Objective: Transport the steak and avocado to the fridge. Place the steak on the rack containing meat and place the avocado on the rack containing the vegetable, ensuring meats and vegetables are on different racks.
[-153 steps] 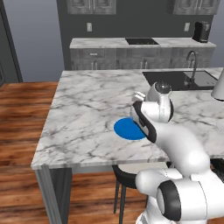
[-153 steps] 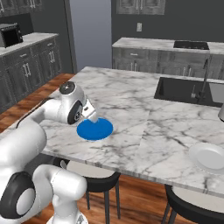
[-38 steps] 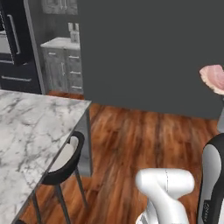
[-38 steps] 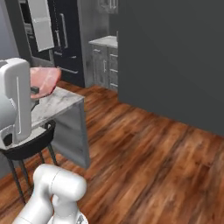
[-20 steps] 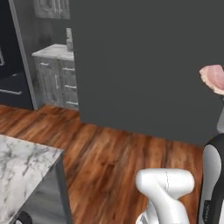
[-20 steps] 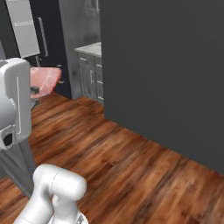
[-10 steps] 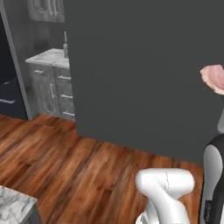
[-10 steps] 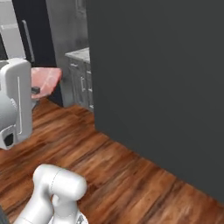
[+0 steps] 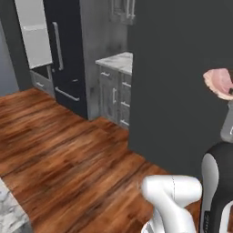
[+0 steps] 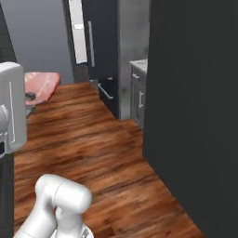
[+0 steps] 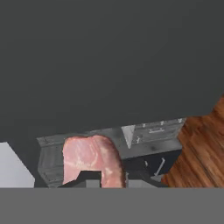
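From your left, the wooden floor [image 9: 68, 150] runs back to a tall dark appliance [image 9: 68, 50] with a long vertical handle and a light panel beside it, then grey base cabinets [image 9: 113, 91] under a marble top, then the broad dark wall [image 9: 177, 73] that closes off your right side. Your gripper [image 11: 98, 183] is clamped tight on the steak [image 11: 89, 159], which rides high on the raised arm at the right edge of the left base view [image 9: 220, 83] and at the left edge of the right base view [image 10: 41, 86]. From the hand camera the slab stands straight out ahead of the fingers, its long axis along the gripper's line, drooping over the tips. The tall dark appliance is the fridge, but you cannot tell from here where its racks lie, so judge the carry as still under way: the steak needs a shelf in front of it before any release
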Controlling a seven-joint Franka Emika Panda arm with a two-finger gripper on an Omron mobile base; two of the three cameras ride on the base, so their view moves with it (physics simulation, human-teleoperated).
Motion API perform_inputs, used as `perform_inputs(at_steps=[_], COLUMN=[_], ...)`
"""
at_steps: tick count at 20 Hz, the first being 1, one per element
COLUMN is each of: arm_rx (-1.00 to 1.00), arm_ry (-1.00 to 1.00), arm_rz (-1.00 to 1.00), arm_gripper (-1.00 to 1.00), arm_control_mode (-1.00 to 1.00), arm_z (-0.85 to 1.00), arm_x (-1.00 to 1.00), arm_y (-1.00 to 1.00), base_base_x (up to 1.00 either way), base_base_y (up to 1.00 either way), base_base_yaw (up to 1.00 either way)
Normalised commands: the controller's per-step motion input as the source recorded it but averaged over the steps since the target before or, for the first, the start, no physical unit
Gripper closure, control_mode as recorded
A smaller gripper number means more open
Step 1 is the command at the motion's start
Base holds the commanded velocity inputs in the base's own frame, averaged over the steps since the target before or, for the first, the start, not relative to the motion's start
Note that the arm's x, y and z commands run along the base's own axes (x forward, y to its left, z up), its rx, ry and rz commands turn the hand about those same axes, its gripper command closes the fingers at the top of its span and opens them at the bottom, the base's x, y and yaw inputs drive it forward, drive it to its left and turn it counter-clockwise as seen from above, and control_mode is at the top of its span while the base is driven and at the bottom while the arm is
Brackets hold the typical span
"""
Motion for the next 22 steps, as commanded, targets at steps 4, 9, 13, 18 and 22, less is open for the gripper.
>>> perform_inputs(at_steps=[4, 9, 13, 18, 22], arm_rx=[0.00, 0.00, 0.00, 0.00, 0.00], arm_ry=[0.00, 0.00, 0.00, 0.00, 0.00], arm_rz=[0.00, 0.00, 0.00, 0.00, 0.00], arm_gripper=[1.00, 1.00, 1.00, 1.00, 1.00], arm_control_mode=[1.00, 1.00, 1.00, 1.00, 1.00], arm_z=[0.00, 0.00, 0.00, 0.00, 0.00], arm_x=[0.00, 0.00, 0.00, 0.00, 0.00], arm_y=[0.00, 0.00, 0.00, 0.00, 0.00], base_base_x=[0.47, 0.45, 0.61, 1.00, 1.00], base_base_y=[-0.21, -0.03, -0.49, -1.00, -0.96], base_base_yaw=[0.89, 0.96, 0.71, 0.19, 0.03])
